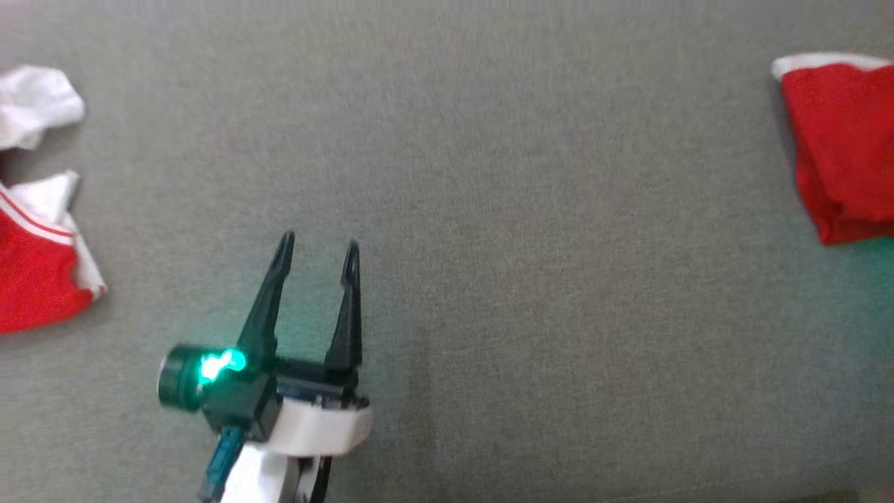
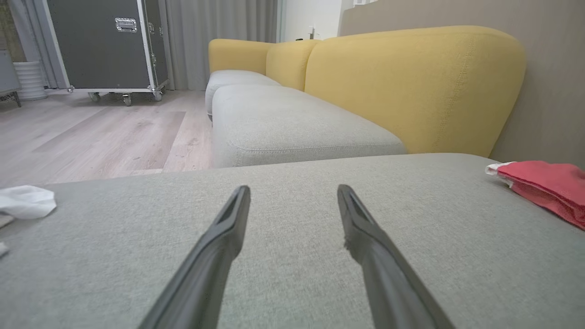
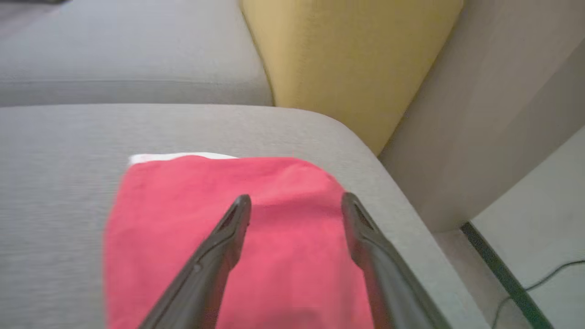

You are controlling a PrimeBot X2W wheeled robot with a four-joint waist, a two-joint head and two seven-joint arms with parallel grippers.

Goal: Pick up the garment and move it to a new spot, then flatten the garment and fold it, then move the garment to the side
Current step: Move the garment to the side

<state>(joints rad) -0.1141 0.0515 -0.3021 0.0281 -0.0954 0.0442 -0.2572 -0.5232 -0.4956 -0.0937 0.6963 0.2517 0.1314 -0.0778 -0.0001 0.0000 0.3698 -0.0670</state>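
Observation:
The garment (image 1: 845,147) is red with a white edge and lies folded at the far right of the grey sofa seat (image 1: 489,209). In the right wrist view my right gripper (image 3: 296,201) stands open just over the garment (image 3: 183,219), nothing between its fingers. My left gripper (image 1: 319,242) is open over bare seat at the lower left of the head view, far from the garment. In the left wrist view the left gripper (image 2: 293,189) points across the seat, with the garment (image 2: 544,183) at the right edge.
A crumpled white cloth (image 1: 35,105) and a red garment with white trim (image 1: 35,272) lie at the seat's left edge. Yellow backrests (image 2: 411,82) rise behind the seat. A black wheeled case (image 2: 105,45) stands on the wooden floor. The seat's right edge drops to a floor with a cable (image 3: 539,278).

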